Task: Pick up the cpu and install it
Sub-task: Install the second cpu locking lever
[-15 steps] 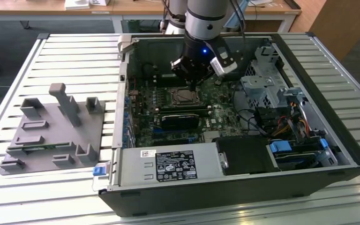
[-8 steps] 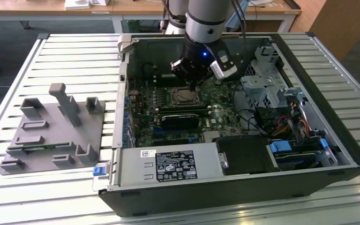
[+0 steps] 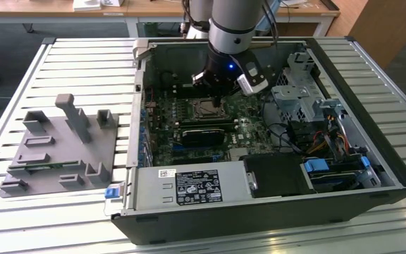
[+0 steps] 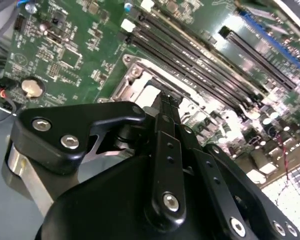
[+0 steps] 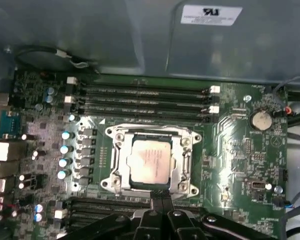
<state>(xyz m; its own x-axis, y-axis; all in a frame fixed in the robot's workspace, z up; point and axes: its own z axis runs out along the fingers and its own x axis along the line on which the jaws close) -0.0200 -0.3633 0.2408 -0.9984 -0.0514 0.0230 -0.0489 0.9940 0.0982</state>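
Note:
The cpu [image 5: 149, 161], a flat square chip with a silver-grey top, lies inside the metal socket frame [image 5: 121, 150] on the green motherboard. In the exterior view the cpu [image 3: 204, 109] sits mid-board inside the open computer case. My gripper [image 5: 162, 198] hovers just beside the socket's edge, its two black fingers pressed together with nothing between them. In the second wrist view the gripper [image 4: 167, 101] points down at the socket, where a pale patch of the cpu [image 4: 148, 95] shows beyond the fingertips. The gripper [image 3: 221, 99] hangs from the arm over the socket.
Memory slots [image 5: 145, 95] run along two opposite sides of the socket. A black card [image 3: 203, 135], cables and a drive cage [image 3: 298, 100] crowd the case. A grey fixture [image 3: 62, 148] holding a green memory stick [image 3: 44, 167] stands at the exterior view's left on the slatted table.

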